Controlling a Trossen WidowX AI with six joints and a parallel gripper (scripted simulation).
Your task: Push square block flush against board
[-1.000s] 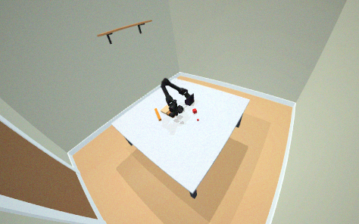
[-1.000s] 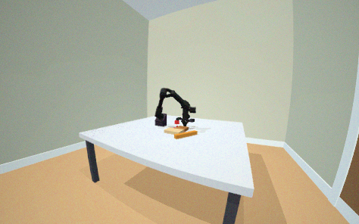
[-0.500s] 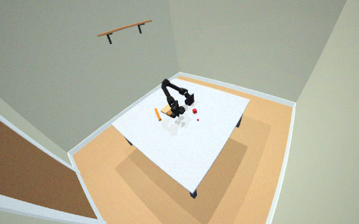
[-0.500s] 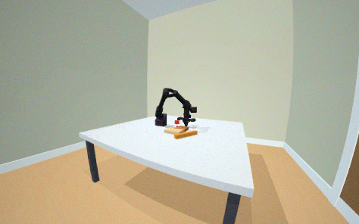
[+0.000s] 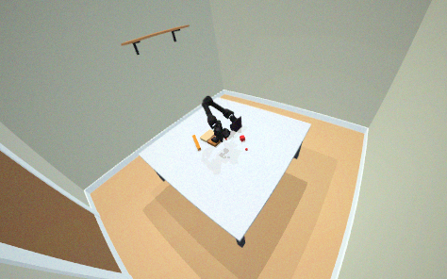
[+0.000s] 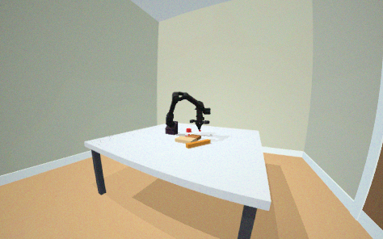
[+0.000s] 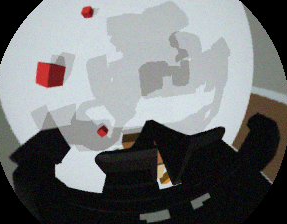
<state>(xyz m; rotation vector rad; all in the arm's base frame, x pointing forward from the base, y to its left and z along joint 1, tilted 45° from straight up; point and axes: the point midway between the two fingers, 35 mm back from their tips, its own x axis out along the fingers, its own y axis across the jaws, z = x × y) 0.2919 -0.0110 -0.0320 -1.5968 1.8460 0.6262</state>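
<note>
White surface (image 6: 221,169) with the arm's claw (image 6: 199,128) pointing down, fingers narrowed together and holding nothing, poised over the tan square block (image 6: 188,139). The orange board (image 6: 198,143) lies just beside the block in the exterior view; the top view shows a gap between board (image 5: 196,142) and block (image 5: 208,137). A red cube (image 5: 242,138) sits apart.

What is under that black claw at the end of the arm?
Under the shut gripper lies the tan square block on the white table. In the top view the arm covers part of the block, so whether the fingertips touch it cannot be seen.
</note>
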